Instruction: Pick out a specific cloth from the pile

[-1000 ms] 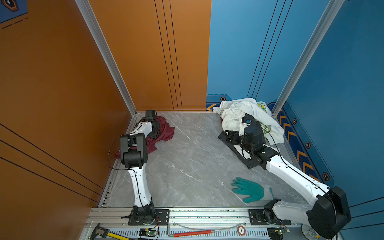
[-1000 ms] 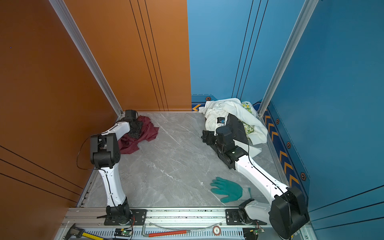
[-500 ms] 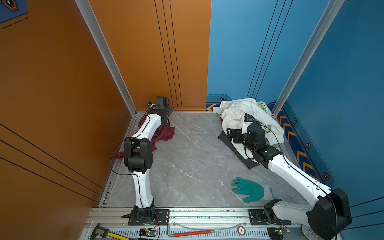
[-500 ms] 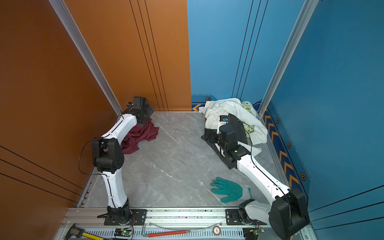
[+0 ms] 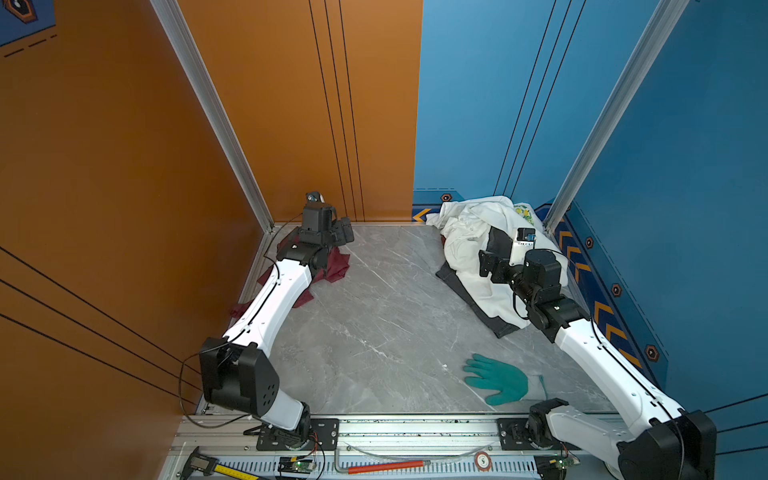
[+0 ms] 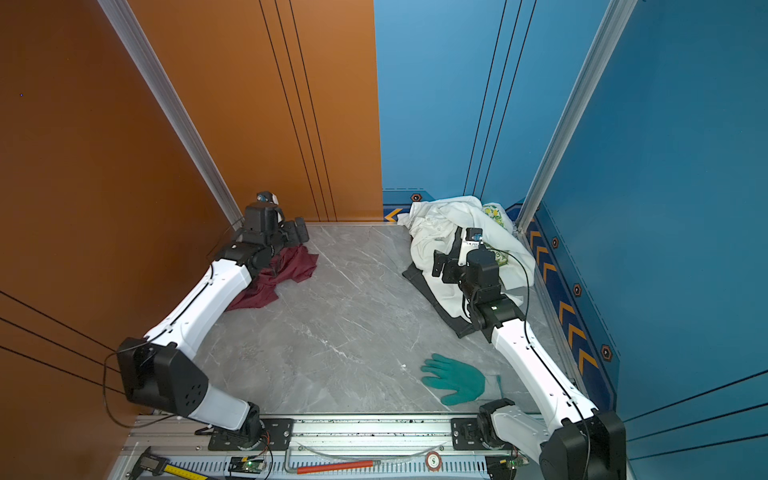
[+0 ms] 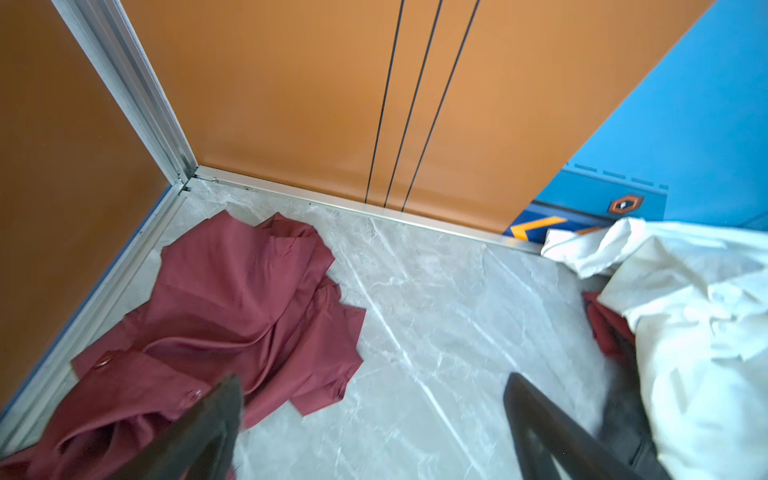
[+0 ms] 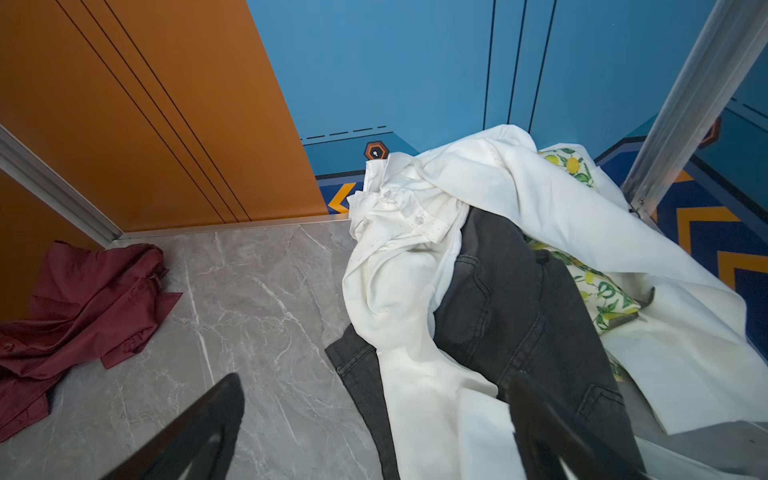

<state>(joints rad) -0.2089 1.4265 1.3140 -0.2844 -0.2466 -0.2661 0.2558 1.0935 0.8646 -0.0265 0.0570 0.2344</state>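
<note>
The maroon cloth (image 5: 336, 266) (image 6: 286, 270) lies crumpled on the marble floor in the back left corner, apart from the pile; it also shows in the wrist views (image 7: 232, 299) (image 8: 83, 299). My left gripper (image 5: 345, 232) (image 7: 372, 378) hovers open well above its right edge, with nothing between the fingers. The pile (image 5: 469, 237) (image 6: 436, 224) (image 8: 415, 257) fills the back right corner: white fabric over a dark grey garment (image 8: 507, 299) and a lemon-print piece (image 8: 598, 286). My right gripper (image 5: 484, 262) (image 8: 374, 377) is open and empty above the pile's near-left edge.
A teal glove (image 5: 498, 380) (image 6: 455, 382) lies flat near the front right. A scrap of maroon (image 7: 606, 328) peeks from under the white garment. Orange and blue walls close in the back and sides. Tools lie along the front rail (image 5: 374, 428).
Both grippers have opened wider. The left one rose off the maroon cloth and swung right, leaving it on the floor. The right one moved right and slightly up, still well above the pile.
</note>
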